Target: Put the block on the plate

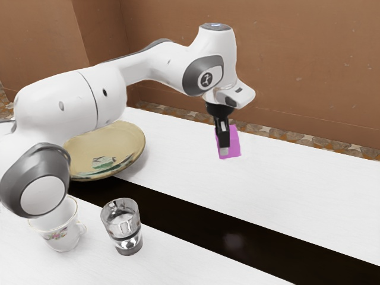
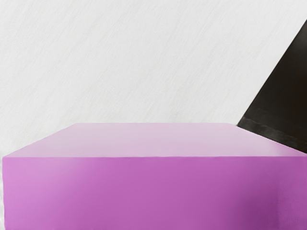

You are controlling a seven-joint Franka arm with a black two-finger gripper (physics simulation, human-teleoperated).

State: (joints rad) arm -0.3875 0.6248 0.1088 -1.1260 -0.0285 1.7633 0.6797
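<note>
Over open tabletop (image 1: 303,196), the tool (image 1: 223,151) grips the block (image 1: 234,144) aloft, fingers parted only by its thickness, well apart from the rim of the plate (image 1: 122,145). The block is flat-faced, pink-purple; the plate is round and tan. A black strip (image 1: 190,221) crosses the white surface before a brown wall (image 1: 285,71).

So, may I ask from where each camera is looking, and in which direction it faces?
Exterior view: beside the arm, looking down across the table; shows my arm, with the gripper holding the purple block.
Wrist view: mounted at my wrist, looking past the block toward the table.
Both share the block, the table and its black strip.
</note>
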